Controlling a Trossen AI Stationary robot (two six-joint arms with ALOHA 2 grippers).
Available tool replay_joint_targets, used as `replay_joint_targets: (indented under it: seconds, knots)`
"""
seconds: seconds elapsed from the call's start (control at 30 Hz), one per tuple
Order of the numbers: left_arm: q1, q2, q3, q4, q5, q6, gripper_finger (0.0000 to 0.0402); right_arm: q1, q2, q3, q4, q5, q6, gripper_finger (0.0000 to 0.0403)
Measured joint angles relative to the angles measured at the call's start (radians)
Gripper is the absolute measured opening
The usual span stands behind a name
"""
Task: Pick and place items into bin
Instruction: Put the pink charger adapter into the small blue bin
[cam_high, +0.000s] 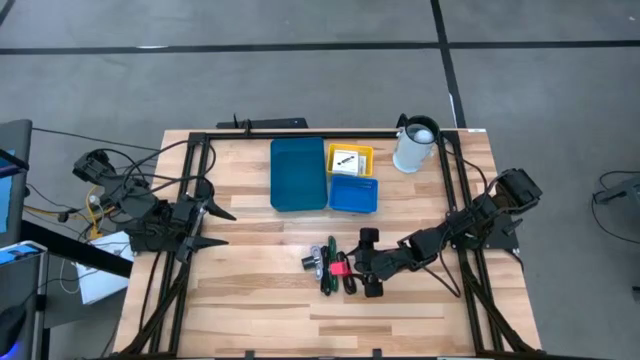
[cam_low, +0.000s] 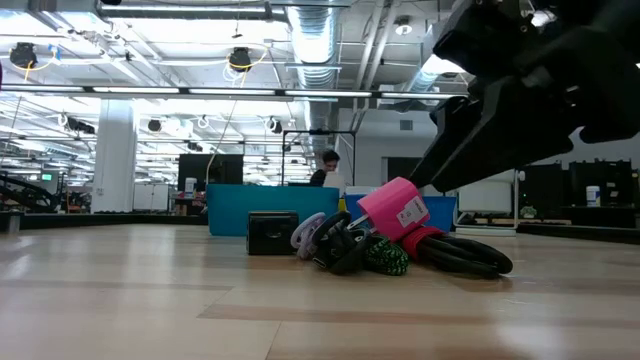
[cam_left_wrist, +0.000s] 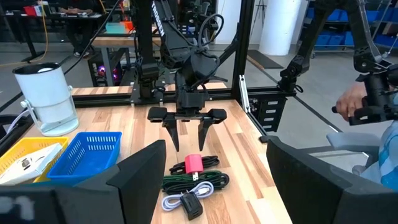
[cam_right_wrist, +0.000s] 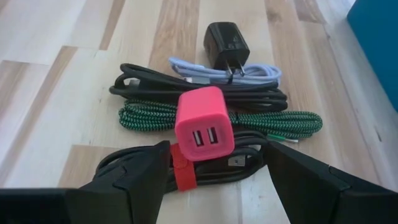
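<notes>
Wooden slatted table (cam_high: 250, 300) on a grey floor, with an open workshop hall behind it in the low view; a person's hand (cam_left_wrist: 349, 102) shows at the edge of the left wrist view.

Bin: three shallow trays set together near the far middle of the table. Long teal-blue tray (cam_high: 298, 174); small yellow tray (cam_high: 365, 153) holding a white printed card (cam_high: 346, 159); small bright blue tray (cam_high: 354, 195) just in front of the yellow one. White jug (cam_high: 415, 146) stands beside the trays, toward the right.

Items: a cluster on the near middle of the table, well apart from the trays.
- pink two-port charger block (cam_right_wrist: 204, 127), lying on top of the coiled cables
- green braided cable (cam_right_wrist: 149, 117), coiled
- black cable (cam_right_wrist: 155, 90), coiled, next to the green one
- pale lilac cable (cam_right_wrist: 249, 76), coiled, touching the black plug adapter (cam_right_wrist: 226, 42)
- further black cable bound with a red strap (cam_right_wrist: 183, 175), nearest the right arm

Right gripper (cam_high: 369, 263): low over the cluster, fingers (cam_right_wrist: 130, 177) spread apart on either side of the pink charger block, not closed on it.

Left gripper (cam_high: 210, 228): at the left side of the table, clear of all items, fingers apart and holding nothing.
</notes>
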Motion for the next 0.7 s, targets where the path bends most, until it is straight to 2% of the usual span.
replay_joint_targets:
  seconds: [0.7]
  knots:
    - [0.000, 0.000, 0.000, 0.000, -0.001, 0.000, 0.0268, 0.025, 0.000, 0.000, 0.047, 0.004, 0.004, 0.0260]
